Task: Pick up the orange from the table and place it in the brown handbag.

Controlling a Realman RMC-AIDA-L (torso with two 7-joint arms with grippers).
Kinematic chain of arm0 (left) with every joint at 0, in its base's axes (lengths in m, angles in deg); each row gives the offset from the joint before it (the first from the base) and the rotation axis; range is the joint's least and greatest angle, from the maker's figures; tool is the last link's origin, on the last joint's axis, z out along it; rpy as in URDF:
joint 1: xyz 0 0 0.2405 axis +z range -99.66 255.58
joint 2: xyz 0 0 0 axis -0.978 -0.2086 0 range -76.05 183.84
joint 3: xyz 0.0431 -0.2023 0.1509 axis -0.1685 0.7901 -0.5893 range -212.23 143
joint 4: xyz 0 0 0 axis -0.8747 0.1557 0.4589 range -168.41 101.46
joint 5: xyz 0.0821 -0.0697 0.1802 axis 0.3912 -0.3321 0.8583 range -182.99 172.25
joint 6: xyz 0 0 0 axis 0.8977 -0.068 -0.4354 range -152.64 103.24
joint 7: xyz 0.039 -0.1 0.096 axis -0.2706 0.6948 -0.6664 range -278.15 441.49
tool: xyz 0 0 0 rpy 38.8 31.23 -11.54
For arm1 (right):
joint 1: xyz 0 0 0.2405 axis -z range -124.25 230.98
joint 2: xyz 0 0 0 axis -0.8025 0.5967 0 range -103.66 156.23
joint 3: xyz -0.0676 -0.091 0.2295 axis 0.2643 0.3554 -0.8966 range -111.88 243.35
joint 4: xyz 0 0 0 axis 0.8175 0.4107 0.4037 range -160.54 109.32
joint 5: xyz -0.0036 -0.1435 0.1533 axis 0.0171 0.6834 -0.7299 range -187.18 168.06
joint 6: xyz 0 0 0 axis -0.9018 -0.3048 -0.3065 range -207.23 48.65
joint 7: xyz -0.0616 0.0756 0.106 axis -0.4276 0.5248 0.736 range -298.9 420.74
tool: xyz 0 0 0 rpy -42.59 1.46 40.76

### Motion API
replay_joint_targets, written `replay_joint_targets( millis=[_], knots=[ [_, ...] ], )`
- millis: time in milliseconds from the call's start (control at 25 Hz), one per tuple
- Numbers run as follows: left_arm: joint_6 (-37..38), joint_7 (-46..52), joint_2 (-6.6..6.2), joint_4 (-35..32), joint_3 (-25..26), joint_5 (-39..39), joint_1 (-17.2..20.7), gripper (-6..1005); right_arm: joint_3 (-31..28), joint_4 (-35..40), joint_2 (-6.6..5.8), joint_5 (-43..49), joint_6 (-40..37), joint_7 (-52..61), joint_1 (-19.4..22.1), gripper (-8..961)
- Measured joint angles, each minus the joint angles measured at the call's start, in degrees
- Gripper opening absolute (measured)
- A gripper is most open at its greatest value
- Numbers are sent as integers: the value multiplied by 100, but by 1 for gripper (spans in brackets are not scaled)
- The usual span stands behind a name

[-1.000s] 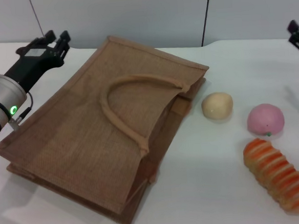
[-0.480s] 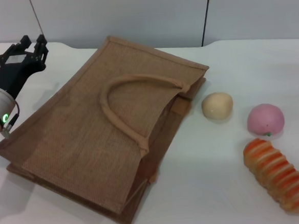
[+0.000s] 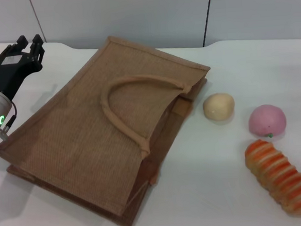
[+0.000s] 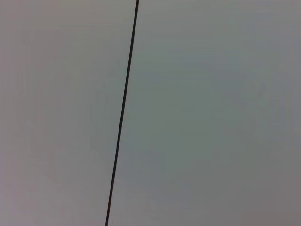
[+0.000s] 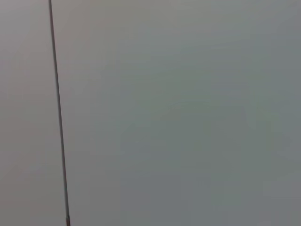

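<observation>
The brown handbag [image 3: 105, 131] lies flat on the white table [image 3: 207, 191], its loop handle on top and its mouth towards the right. No bright orange-red round fruit shows in any view. My left gripper [image 3: 26, 41] is open and empty, raised beyond the bag's far left corner. My right gripper is out of view. Both wrist views show only a grey wall with a dark seam.
To the right of the bag lie a pale beige ball [image 3: 219, 106], a pink round fruit [image 3: 267, 120] with a small green nub, and a long orange-and-cream striped bread-like piece [image 3: 282, 183]. A grey panelled wall stands behind the table.
My left gripper has drawn back to the left, away from the bag's far corner. My right gripper, seen at the right edge a second ago, has left the view.
</observation>
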Motion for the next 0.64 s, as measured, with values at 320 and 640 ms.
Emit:
replay_joint_targets(
  millis=[320,640],
  knots=[
    [43,74,-17,-24,-40,49,-29,375,-3,0,-6,0,0,11,9,892],
    [22,78,-27,-34,-25,24,-35,375,-3,-9,-9,0,0,15,9,892]
  ],
)
